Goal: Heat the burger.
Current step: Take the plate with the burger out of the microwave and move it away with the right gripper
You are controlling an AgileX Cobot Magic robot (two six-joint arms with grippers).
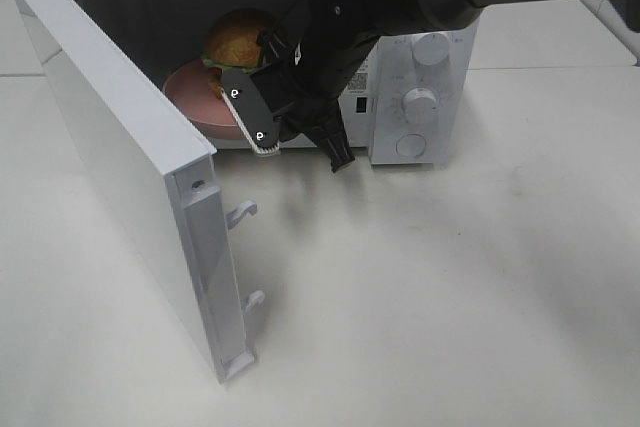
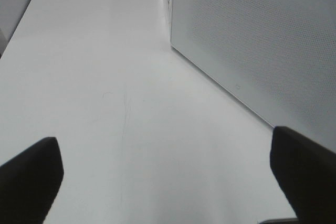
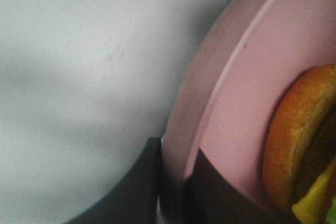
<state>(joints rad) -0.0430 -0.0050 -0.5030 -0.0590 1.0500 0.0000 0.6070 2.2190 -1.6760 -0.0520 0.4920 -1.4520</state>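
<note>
The burger (image 1: 238, 39) sits on a pink plate (image 1: 192, 95) inside the open microwave (image 1: 425, 7), with the plate's near rim at the cavity mouth. My right gripper (image 1: 270, 137) reaches in from the right and is shut on that rim. In the right wrist view its dark fingers (image 3: 142, 187) pinch the pink plate (image 3: 231, 108) on both sides, with the burger's bun (image 3: 299, 129) just beyond. My left gripper (image 2: 168, 182) is open over bare table and holds nothing. It does not show in the high view.
The microwave door (image 1: 110, 137) swings out to the left towards the front, with its latch hooks (image 1: 242, 213) facing the middle. The control knobs (image 1: 420, 102) are on the right of the cavity. A white perforated panel (image 2: 262, 40) stands close beside my left gripper.
</note>
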